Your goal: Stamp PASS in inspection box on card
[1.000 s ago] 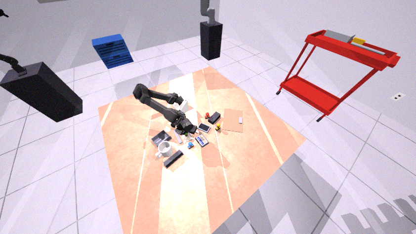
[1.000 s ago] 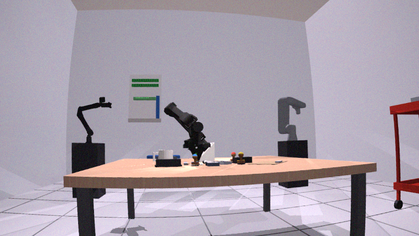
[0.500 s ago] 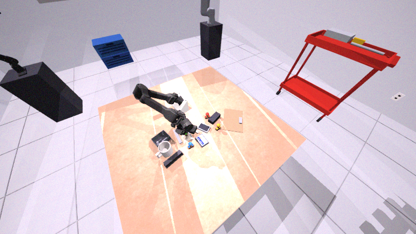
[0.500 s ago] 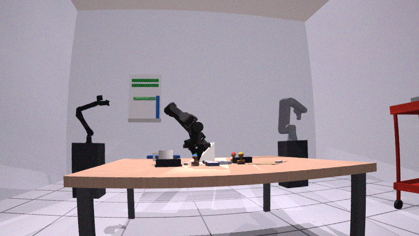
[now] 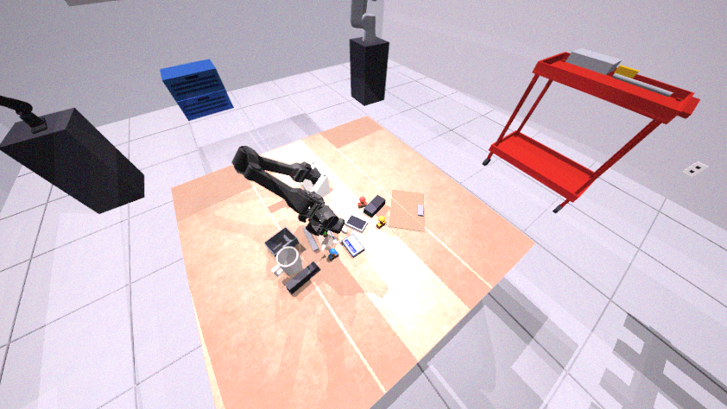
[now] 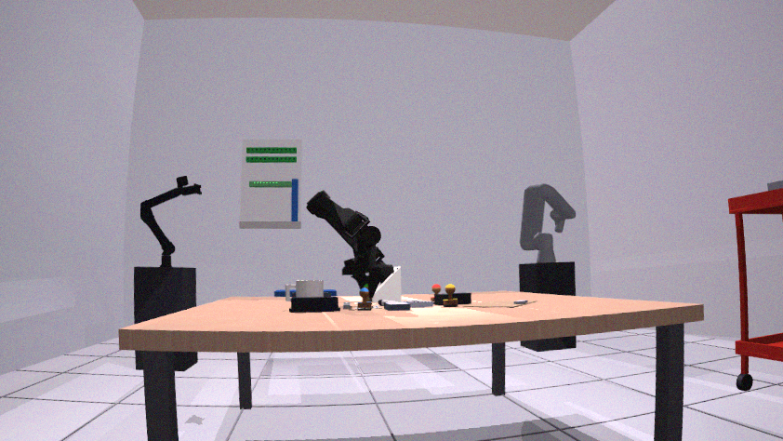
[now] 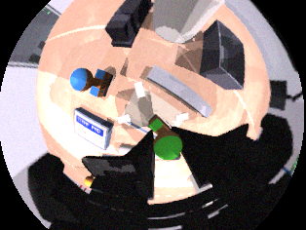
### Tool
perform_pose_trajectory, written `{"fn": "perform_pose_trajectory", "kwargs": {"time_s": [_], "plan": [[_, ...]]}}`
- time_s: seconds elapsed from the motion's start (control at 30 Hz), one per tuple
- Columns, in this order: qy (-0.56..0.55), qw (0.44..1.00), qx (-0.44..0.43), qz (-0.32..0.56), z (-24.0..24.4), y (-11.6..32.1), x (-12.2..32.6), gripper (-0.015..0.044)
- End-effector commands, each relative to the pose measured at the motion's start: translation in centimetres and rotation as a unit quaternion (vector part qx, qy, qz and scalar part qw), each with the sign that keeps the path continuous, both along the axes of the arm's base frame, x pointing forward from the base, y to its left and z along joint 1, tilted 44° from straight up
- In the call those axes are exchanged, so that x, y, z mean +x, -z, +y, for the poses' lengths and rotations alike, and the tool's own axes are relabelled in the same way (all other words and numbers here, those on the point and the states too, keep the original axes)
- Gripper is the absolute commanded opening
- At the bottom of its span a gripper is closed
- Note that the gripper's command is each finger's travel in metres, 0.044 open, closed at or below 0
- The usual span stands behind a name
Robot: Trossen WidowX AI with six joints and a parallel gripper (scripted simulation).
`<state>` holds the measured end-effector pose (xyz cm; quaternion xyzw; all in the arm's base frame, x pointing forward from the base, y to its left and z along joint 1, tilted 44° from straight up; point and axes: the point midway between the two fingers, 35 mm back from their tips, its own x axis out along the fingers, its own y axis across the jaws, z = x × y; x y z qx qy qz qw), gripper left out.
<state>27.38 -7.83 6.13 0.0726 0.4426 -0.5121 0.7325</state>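
The pincer (image 5: 331,230) (image 6: 366,290) (image 7: 162,131) is closing firmly on the green-knobbed stamp (image 5: 324,233) (image 6: 365,286) (image 7: 168,147), its fingers standing roughly a third open, with the stamp filling the space between them. This is presumably the PASS stamp, though its wording is not showing. It is sitting low over the middle of the bench (image 5: 350,315) (image 6: 405,338) (image 7: 60,58), between the grey bar (image 5: 311,239) (image 7: 179,91) and the blue-labelled box (image 5: 352,244) (image 6: 396,305) (image 7: 93,128). Whether its foot is touching anything below is not showing clearly.

The knob is facing up towards the wrist camera and the foot is pointing down at the bench. The long axis is running from knob to foot, looking roughly upright; the views are leaving any slight lean uncertain.

The stamp is looking light and stiff, its wooden neck probably giving decent grip while the round, smooth knob would be likelier to slip. The best hold is probably around the neck, below the knob, keeping the printing face untouched. Pressing off-centre could be tilting it and smearing the print.
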Motion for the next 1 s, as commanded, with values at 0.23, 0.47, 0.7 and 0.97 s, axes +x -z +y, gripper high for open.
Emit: {"fn": "perform_pose_trajectory", "kwargs": {"time_s": [0.23,0.47,0.7,0.97], "plan": [[0.001,1.0,0.0,-0.001,0.8,-0.8,0.0,0.0],[0.001,1.0,0.0,-0.001,1.6,-1.6,0.0,0.0],[0.001,1.0,0.001,-0.001,2.4,-2.4,0.0,0.0],[0.001,1.0,0.001,-0.001,3.3,-3.3,-0.1,0.0]]}}
